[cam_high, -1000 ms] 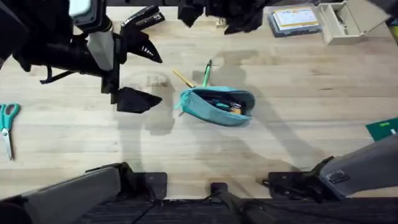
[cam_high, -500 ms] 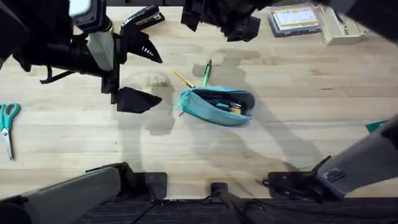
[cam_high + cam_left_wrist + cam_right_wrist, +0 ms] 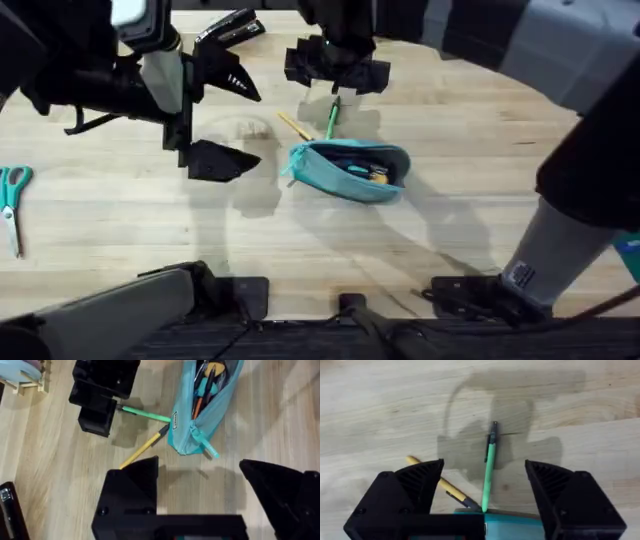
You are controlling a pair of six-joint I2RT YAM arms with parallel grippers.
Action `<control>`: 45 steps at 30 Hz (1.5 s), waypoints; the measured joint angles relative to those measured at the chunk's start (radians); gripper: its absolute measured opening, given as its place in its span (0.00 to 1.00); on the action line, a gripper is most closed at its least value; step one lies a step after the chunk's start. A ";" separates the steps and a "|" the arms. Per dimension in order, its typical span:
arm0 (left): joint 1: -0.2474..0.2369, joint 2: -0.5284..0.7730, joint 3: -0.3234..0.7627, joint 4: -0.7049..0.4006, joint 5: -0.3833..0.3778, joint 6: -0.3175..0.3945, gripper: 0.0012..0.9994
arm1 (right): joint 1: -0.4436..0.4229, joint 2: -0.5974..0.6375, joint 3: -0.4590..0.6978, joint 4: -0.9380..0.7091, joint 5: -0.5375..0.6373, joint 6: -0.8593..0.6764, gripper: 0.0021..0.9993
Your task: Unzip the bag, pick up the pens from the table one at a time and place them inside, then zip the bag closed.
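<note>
The teal bag (image 3: 348, 170) lies unzipped mid-table, with pens showing inside it (image 3: 205, 410). A green pen (image 3: 332, 118) and a yellow pen (image 3: 294, 125) rest on the table (image 3: 480, 150), both touching the bag's far side. My right gripper (image 3: 337, 70) hangs open over the green pen's dark far end. In the right wrist view the green pen (image 3: 489, 465) runs between the open fingers (image 3: 415, 485), with the yellow pen (image 3: 440, 482) off to one side. My left gripper (image 3: 218, 120) is open and empty, left of the bag's zipper-pull end (image 3: 197, 467).
Teal-handled scissors (image 3: 12, 200) lie at the left edge. A black stapler (image 3: 230, 25) sits at the back. A wooden holder with pastel discs (image 3: 22, 372) stands beyond the pens. The right arm's grey links (image 3: 560, 60) cross above the table's right side.
My right arm has swung in from the back and lowered its open gripper over the green pen. The left gripper, the bag and both pens have stayed put.
</note>
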 joint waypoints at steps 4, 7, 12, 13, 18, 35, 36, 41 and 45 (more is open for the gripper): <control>0.000 0.000 0.000 0.000 0.000 0.000 0.99 | 0.000 0.030 0.000 0.001 0.000 0.015 1.00; 0.000 0.000 0.000 0.000 0.000 0.000 0.99 | 0.000 0.059 0.000 0.000 -0.001 0.018 1.00; 0.000 0.000 0.000 0.000 0.000 0.000 0.99 | 0.000 0.103 0.000 0.000 -0.008 0.021 1.00; 0.000 0.000 0.000 0.000 0.000 0.000 0.99 | 0.000 0.111 0.000 0.000 -0.009 0.022 1.00; 0.000 0.000 0.000 0.000 0.000 0.000 0.99 | 0.000 0.138 0.000 0.000 -0.020 0.028 0.97; 0.000 0.000 0.000 0.000 0.000 0.000 0.99 | -0.002 0.164 0.000 -0.006 -0.060 0.032 0.23; 0.000 0.000 0.000 0.000 0.000 0.000 0.99 | -0.003 0.164 0.000 -0.009 -0.059 0.031 0.16; 0.000 0.000 0.000 0.000 0.000 0.000 0.99 | -0.008 0.162 0.001 -0.012 -0.059 0.032 0.05; 0.000 0.000 0.000 0.000 0.000 0.000 0.99 | -0.018 0.160 0.002 -0.021 -0.067 0.032 0.04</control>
